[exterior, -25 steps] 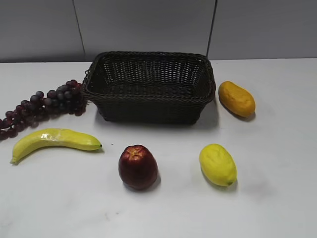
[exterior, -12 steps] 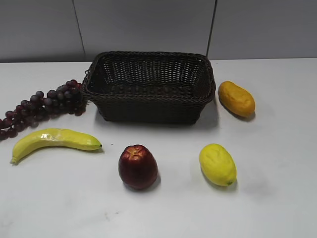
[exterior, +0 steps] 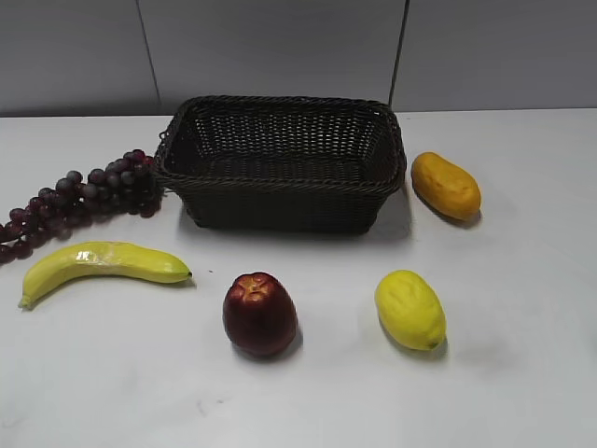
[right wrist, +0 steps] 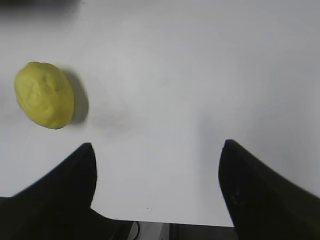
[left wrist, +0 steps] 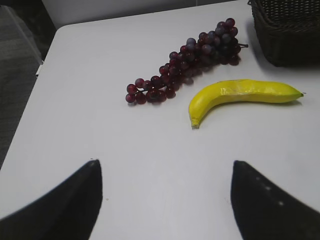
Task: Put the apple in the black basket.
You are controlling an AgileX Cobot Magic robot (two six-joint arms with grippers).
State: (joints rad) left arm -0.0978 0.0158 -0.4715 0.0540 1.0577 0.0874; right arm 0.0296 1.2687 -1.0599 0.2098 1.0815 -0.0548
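5 fruits lie on the white table (exterior: 522,373) around the black basket (exterior: 282,163), which stands toward the back, in front of the grey wall. The apple (exterior: 259,315) sits upright on the table in front of the basket and well apart from it, stem dimple up, with bare tabletop all round it. To its left lies a banana (exterior: 101,266), curved, its dark tip pointing toward the apple; behind the banana a bunch of dark purple grapes (exterior: 89,191) stretches from the left edge up to the basket's left end, just beside it. To the apple's right lies a yellow lemon-like fruit (exterior: 409,309), near but not touching, and an orange oval fruit (exterior: 446,186) rests just beside the basket's right end. Neither arm shows in the exterior view. In the left wrist view the left gripper (left wrist: 165,200) hangs above bare table with its 2 dark fingers spread wide apart and nothing between them; the grapes, the banana and a corner of the basket lie beyond it. In the right wrist view the right gripper (right wrist: 156,192) is likewise spread wide and empty over bare table near the front edge, with the yellow fruit off to the left beyond its fingers.
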